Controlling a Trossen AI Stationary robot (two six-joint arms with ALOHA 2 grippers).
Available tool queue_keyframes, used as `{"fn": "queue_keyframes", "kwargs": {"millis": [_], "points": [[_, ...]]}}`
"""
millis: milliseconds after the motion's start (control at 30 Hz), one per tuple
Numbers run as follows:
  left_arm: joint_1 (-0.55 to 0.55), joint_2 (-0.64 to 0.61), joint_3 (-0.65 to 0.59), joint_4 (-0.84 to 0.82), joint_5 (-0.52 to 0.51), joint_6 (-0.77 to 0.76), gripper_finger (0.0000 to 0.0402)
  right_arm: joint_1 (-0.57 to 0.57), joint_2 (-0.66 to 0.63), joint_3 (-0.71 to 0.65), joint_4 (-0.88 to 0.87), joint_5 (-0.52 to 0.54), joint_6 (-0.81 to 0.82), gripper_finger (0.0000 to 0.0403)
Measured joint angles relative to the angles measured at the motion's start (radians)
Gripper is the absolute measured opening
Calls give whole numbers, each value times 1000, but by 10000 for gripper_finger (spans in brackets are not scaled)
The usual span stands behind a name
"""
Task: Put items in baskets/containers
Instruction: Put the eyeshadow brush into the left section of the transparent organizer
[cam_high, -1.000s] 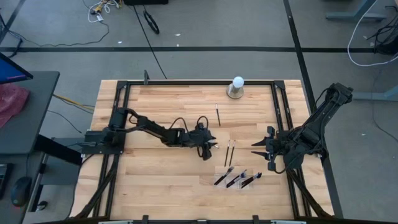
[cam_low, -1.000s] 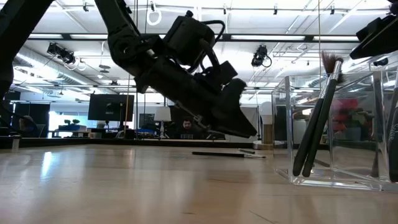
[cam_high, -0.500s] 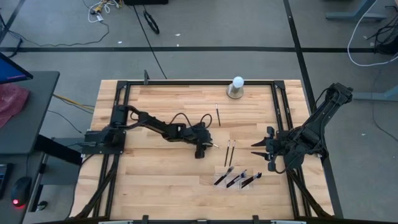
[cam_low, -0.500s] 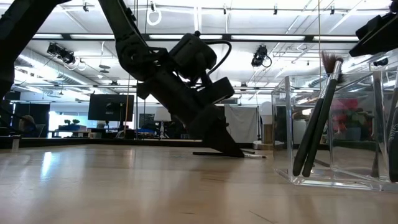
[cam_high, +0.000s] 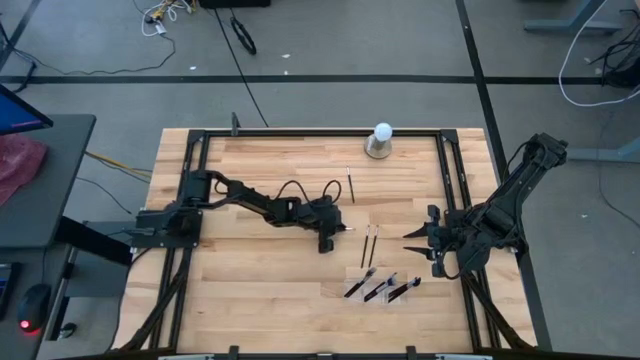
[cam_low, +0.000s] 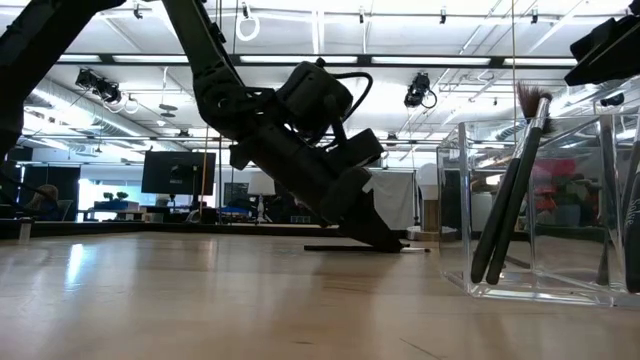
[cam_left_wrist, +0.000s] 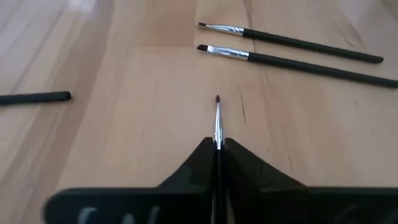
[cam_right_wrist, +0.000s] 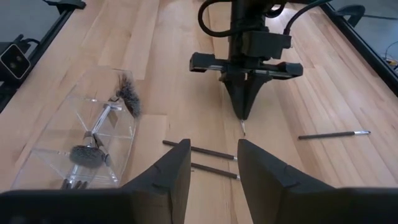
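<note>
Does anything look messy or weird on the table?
A little. Three makeup brushes lie loose on the wooden table, outside the clear tray. The left gripper pinches a fourth. Nothing looks broken or spilled.

A robotics lab in an open office hall: ceiling strip lights (cam_low: 150, 60) and monitors (cam_low: 178, 172) at left in the low view, cables (cam_high: 170, 14) on grey floor at top of the high view.
</note>
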Motion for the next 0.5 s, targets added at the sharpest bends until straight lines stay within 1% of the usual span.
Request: {"fn": "queue_keyframes", "kwargs": {"millis": [67,167,233,333,500], "points": [[0,0,0,1,1,-16,14,0,0,0,0,0,0,134],[0,0,-1,3,-7,-44,15,0,0,0,0,0,0,134],[-2,0,-2,8,-30,-57,16,0,0,0,-1,0,0,134],[-3,-2,-7,28,-42,-63,11,0,0,0,-2,0,0,134],[-5,2,-11,116,-61,-62,11,0,0,0,-3,0,1,134]]}}
